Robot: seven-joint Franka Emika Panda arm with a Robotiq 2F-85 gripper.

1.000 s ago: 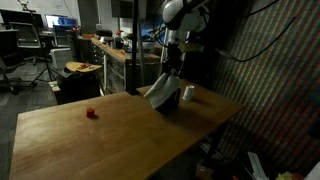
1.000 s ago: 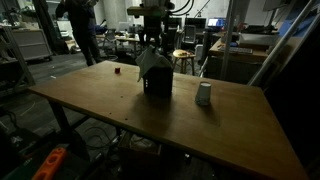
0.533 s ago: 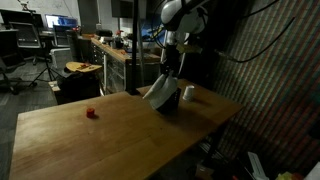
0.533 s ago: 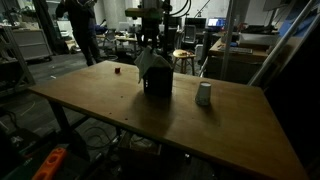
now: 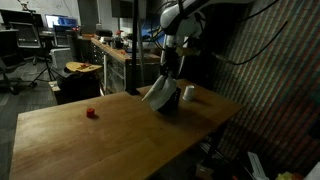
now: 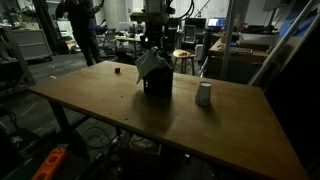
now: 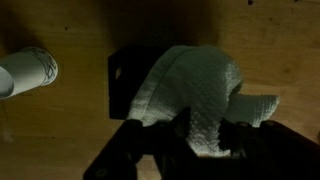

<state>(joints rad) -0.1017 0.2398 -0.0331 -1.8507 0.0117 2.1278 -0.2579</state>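
End effector: the end effector (image 6: pixel 152 47) hangs above the middle of the counter (image 6: pixel 110 115), jaws pressed nearly together and pinching the top of a white cloth (image 6: pixel 152 63); in the wrist view the end effector (image 7: pixel 208 135) comes in from 6 o'clock with the fabric bunched between its fingers.
Cloth: in the wrist view the cloth (image 7: pixel 195 85) drapes down over a black box (image 7: pixel 125 70), covering its 3 o'clock side; in an exterior view the cloth (image 5: pixel 160 93) slants from the end effector (image 5: pixel 170 72) onto the box.
Box: the black box (image 6: pixel 158 85) stands on the counter right under the cloth.
Cup: a white cup (image 6: pixel 204 94) stands near the box at its 3 o'clock, apart from it.
Red thing: a small red object (image 5: pixel 90 113) lies well apart, toward 9 o'clock of the box; too small to identify.
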